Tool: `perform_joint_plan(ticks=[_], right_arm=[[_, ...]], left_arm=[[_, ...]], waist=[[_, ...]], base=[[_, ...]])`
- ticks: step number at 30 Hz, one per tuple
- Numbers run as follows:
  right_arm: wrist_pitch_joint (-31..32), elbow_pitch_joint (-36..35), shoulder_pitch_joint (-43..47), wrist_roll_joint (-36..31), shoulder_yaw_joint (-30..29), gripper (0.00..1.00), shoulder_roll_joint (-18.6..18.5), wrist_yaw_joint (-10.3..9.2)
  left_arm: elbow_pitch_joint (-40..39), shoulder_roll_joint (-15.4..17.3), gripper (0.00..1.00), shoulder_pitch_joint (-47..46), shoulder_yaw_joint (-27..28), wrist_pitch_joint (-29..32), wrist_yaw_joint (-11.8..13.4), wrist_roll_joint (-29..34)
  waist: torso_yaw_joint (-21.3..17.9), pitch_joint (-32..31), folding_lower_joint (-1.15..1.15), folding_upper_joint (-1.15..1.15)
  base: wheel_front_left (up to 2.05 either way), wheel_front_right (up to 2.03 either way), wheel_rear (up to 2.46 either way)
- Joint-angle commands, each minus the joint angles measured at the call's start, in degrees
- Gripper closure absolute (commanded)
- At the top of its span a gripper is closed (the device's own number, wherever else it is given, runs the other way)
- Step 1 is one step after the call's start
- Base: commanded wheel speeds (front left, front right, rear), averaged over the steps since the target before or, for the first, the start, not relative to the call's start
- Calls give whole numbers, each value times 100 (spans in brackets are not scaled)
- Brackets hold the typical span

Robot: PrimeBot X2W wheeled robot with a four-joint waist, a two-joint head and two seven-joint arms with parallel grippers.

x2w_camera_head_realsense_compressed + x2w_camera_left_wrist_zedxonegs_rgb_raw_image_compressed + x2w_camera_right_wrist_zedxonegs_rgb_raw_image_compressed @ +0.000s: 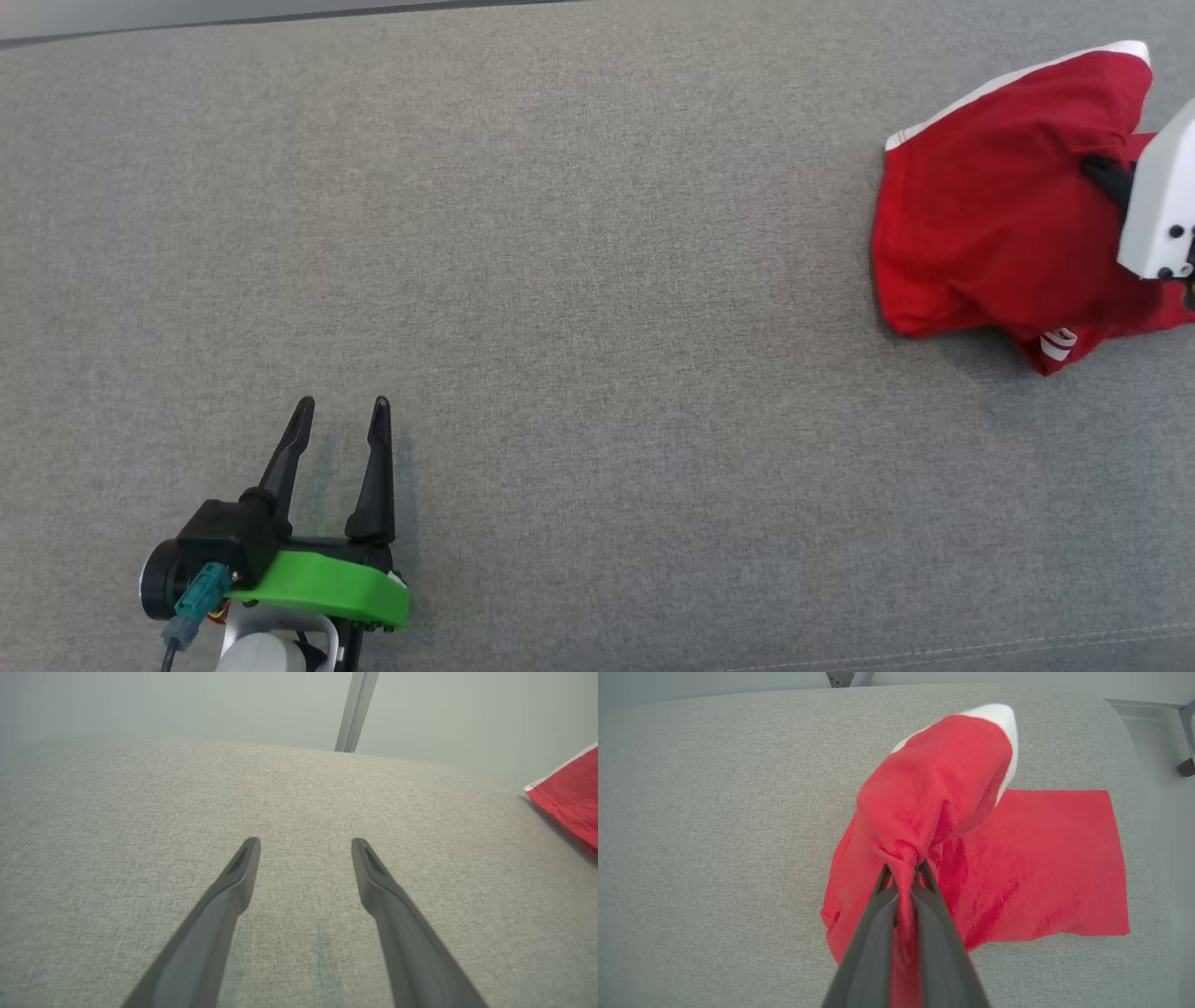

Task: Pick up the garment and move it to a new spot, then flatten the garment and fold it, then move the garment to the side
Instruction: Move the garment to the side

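Red cloth garment with white trim is bunched at far right of grey woven fabric surface. Right gripper has jaws clamped on a pinch of the garment. The fabric rises in a peak there, and the rest lies on the surface. Left gripper is at lower left, jaws spread wide over bare surface, well apart from the garment.

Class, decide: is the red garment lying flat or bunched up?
Bunched: the right gripper pinches a fold of the garment into a raised peak; one part lies flat.
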Motion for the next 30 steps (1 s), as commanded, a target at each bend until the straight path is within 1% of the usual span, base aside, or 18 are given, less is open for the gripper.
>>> perform_joint_plan(ticks=[1, 4, 6, 8, 11, 13, 18, 20, 21, 22, 23, 24, 26, 30], right_arm=[[96, -46, 82, -53, -73, 100, -60, -1], [358, -139, 183, -178, -205, 100, -237, -1], [392, -121, 207, -311, -266, 100, -366, -1], [274, -51, 220, -494, -286, 100, -476, -1], [-128, 127, 203, -865, -249, 100, -738, -2], [-314, 352, 205, -1050, -270, 100, -773, -1], [-526, 689, 338, -1328, -90, 100, -1083, -1], [-623, 773, 412, -1407, -51, 100, -1137, -1], [-668, 798, 459, -1440, -31, 84, -1163, -1], [-734, 798, 486, -1494, -13, 50, -1206, -1], [-734, 798, 486, -1494, -13, 50, -1206, -1], [-799, 807, 521, -1553, -13, 0, -1255, -2], [-852, 875, 639, -1556, 61, 0, -1292, -2], [-1014, 955, 794, -1585, 22, 0, -1319, -2]], left_arm=[[1, 53, 0, -92, 14, -15, -16, -30], [-12, 101, 0, -161, 9, -15, -16, -59], [-14, 134, 0, -224, -10, -15, -16, -78], [-15, 168, 0, -299, -35, -15, -16, -91], [23, 221, 0, -400, -96, -15, -16, -97], [40, 250, 0, -458, -141, -15, -16, -116], [58, 273, 0, -519, -169, -15, -16, -155], [69, 281, 0, -532, -166, -15, -16, -165], [75, 286, 0, -533, -162, -15, -16, -172], [79, 290, 0, -537, -159, -15, -16, -178], [79, 290, 0, -537, -159, -15, -16, -178], [87, 287, 0, -539, -154, -15, -16, -182], [105, 285, 0, -535, -139, -15, -16, -163], [126, 270, 0, -482, -102, -15, -16, -120]], waist=[[54, 92, 0, 0], [81, 218, 0, 0], [92, 327, 0, 0], [105, 428, 0, 0], [128, 577, 0, 0], [149, 649, 0, 0], [196, 761, 0, 0], [205, 777, 0, 0], [206, 778, 0, 0], [206, 777, 0, 0], [206, 777, 0, 0], [206, 771, 0, 0], [201, 738, 0, 0], [166, 635, 0, 0]], base=[[0, 0, 0], [0, 0, 0], [0, 0, 0], [0, 0, 0], [0, 0, 0], [0, 0, 0], [0, 0, 0], [0, 0, 0], [0, 0, 0], [0, 0, 0], [0, 0, 0], [0, 0, 0], [0, 0, 0], [0, 0, 0]])
